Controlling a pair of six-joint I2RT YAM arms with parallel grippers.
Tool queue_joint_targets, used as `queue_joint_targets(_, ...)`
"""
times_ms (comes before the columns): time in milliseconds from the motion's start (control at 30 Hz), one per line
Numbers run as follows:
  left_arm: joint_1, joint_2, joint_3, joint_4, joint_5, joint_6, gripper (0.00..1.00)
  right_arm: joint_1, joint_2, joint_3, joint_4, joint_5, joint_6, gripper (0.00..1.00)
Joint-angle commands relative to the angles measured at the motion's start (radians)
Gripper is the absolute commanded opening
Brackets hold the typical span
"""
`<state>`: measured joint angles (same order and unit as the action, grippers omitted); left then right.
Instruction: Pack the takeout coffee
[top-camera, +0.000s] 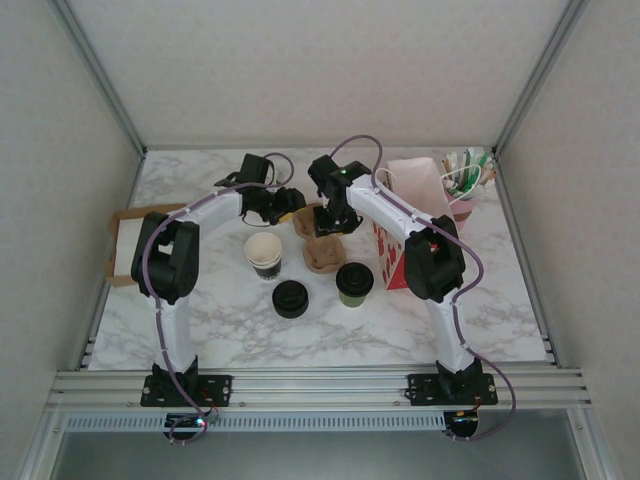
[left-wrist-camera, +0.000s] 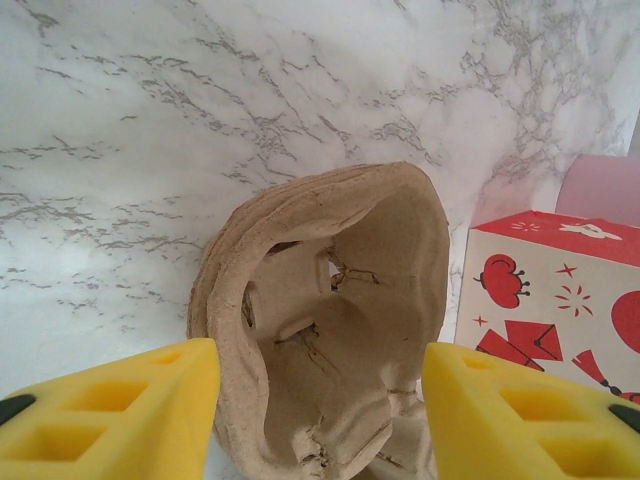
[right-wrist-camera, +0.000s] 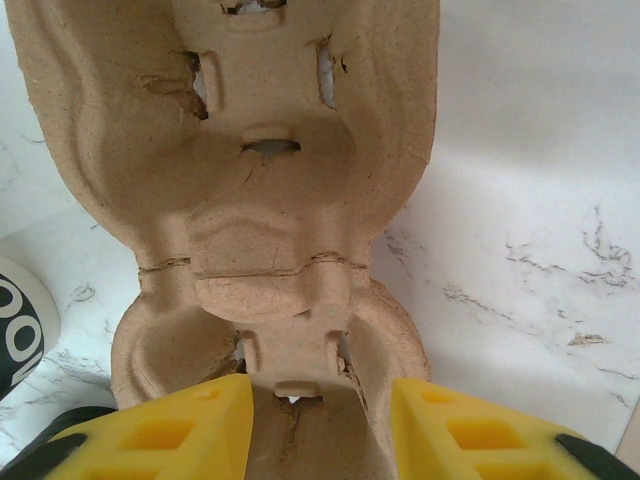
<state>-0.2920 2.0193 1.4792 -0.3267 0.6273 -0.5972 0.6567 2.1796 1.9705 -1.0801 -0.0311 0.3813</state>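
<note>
While both end effectors work at the pulp carrier (top-camera: 322, 255), the takeout coffee (top-camera: 354, 283) stands upright, lid on, on the table (top-camera: 490, 300). It's at 5 o'clock from the right end effector (top-camera: 334, 227), so the right arm is nearer. The left end effector (top-camera: 290, 204) is further off, at 10 o'clock. Both have jaws about half-open astride the carrier, and I can't tell if either grips it.

A robot test cell in a lab: plain white wall panels (top-camera: 300, 70) framed by aluminium profile posts (top-camera: 100, 78) enclose a marble-patterned tabletop (top-camera: 500, 300), with a slotted aluminium rail (top-camera: 320, 385) along the frame's bottom.
</note>
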Motion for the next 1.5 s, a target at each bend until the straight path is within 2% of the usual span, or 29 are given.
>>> queue_joint_targets(0,-0.01,0.013,-0.003,-0.024,-0.018,0.022,0.57,-0.008,-0.035,-0.01,0.0,-0.012,0.008,0.4)
queue_joint_targets(367,-0.011,0.02,-0.001,-0.033,-0.034,0.03,0.59,-0.008,-0.028,-0.005,-0.003,-0.014,0.007,0.4)
queue_joint_targets(833,-0.021,0.031,0.007,-0.029,-0.025,0.029,0.49,-0.01,-0.023,-0.01,0.0,-0.015,0.006,0.4)
queue_joint_targets(1100,-0.024,0.042,0.002,-0.029,-0.028,0.029,0.49,-0.011,-0.023,-0.02,0.007,-0.02,0.006,0.4)
queue_joint_targets(1367,-0.026,0.051,0.005,-0.027,-0.024,0.03,0.36,-0.014,-0.025,-0.028,0.012,-0.025,0.005,0.4)
queue_joint_targets(1467,-0.027,0.045,0.008,-0.03,-0.025,0.03,0.35,-0.013,-0.026,-0.035,0.018,-0.026,0.006,0.4)
